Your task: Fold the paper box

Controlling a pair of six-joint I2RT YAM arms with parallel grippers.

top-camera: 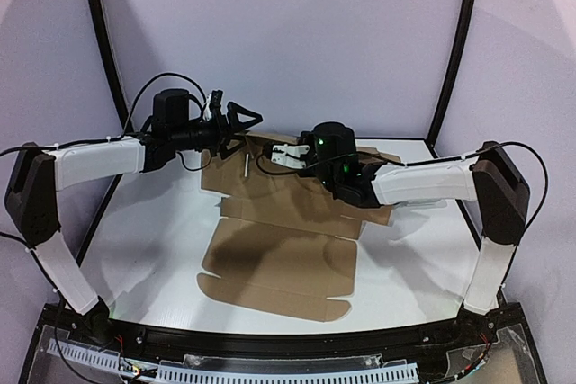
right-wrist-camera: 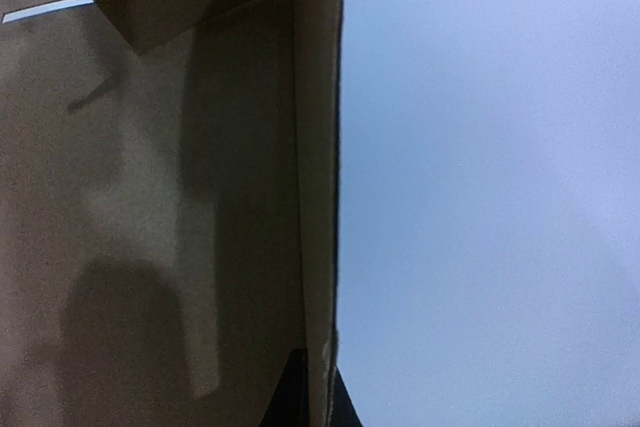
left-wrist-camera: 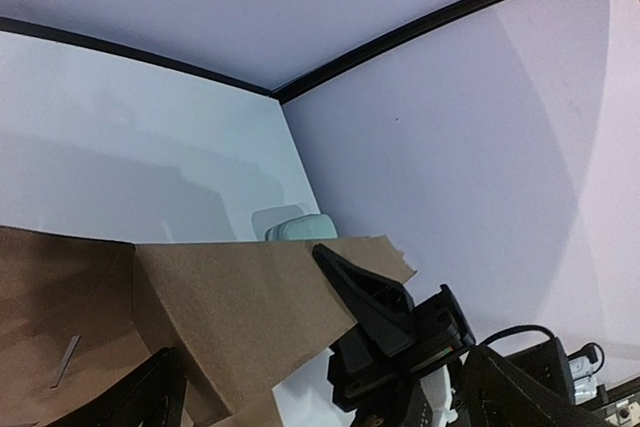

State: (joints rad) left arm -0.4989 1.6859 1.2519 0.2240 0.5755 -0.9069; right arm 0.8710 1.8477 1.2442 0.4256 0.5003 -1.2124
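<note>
Your paper box [top-camera: 279,258] lies mid-worktop, its near panels flat and unfolded. Right pincer [top-camera: 281,156] pinches the raised far wall [right-wrist-camera: 318,147]; left pincer [top-camera: 241,120] gapes wide by the far-left corner. Most folding remains.

The paper box [top-camera: 279,263] is plain brown, the table [top-camera: 153,249] white

paper box [left-wrist-camera: 230,312] flap raised, pale case [left-wrist-camera: 300,229] behind

I work in a lab test booth: plain lilac walls [top-camera: 288,33] on black curved poles [top-camera: 102,42] enclose my white bench [top-camera: 153,249].
</note>
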